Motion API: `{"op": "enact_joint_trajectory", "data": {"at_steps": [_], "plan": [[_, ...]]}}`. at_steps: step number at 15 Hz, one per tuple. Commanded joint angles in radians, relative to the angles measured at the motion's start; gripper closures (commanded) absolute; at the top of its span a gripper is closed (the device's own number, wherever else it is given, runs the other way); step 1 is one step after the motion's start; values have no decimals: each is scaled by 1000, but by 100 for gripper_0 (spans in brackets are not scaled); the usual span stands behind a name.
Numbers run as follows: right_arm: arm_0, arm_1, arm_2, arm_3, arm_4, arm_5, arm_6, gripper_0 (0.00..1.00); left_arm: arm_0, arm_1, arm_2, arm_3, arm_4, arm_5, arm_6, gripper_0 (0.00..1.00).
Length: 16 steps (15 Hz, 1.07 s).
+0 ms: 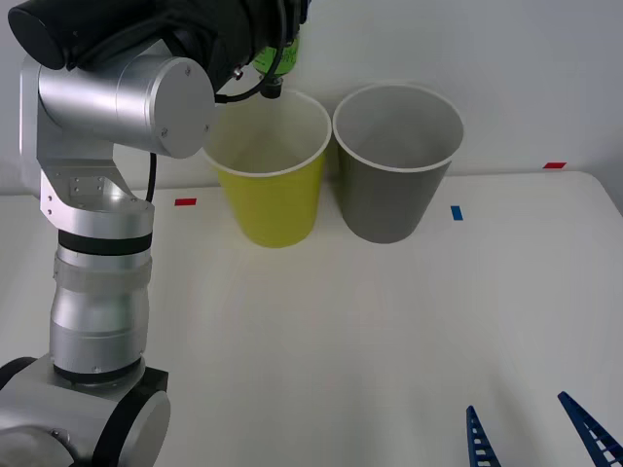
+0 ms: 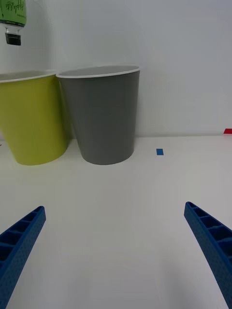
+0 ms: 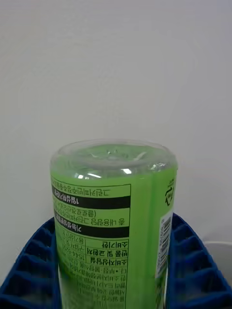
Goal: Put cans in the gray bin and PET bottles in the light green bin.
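Releasing one PET bottle (image 3: 113,227) above one light green bin (image 1: 271,199) — left gripper (image 3: 113,270); right gripper (image 2: 116,251) spread; one gray bin (image 1: 394,195).

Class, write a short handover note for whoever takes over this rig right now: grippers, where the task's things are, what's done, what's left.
Left gripper: releasing the green bottle, cap-down above the light green bin.
Right gripper: open, low over the table's near edge, idle.
Gray bin: upright beside the light green bin, on its right.
Done: bottle picked up and carried over its bin.
Left: finish releasing the bottle into the light green bin.
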Motion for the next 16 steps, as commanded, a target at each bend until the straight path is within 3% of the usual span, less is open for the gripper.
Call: {"op": "enact_joint_trajectory", "data": {"at_steps": [1,11,16], "plan": [[0,0,0,0,0,0,0,0,0,5,2,0,-4,0,7,0],[0,0,0,0,0,0,0,0,20,57,-7,-23,42,-2,21,0],[0,0,0,0,0,0,0,0,230,97,-10,-315,74,64,25,0]]}}
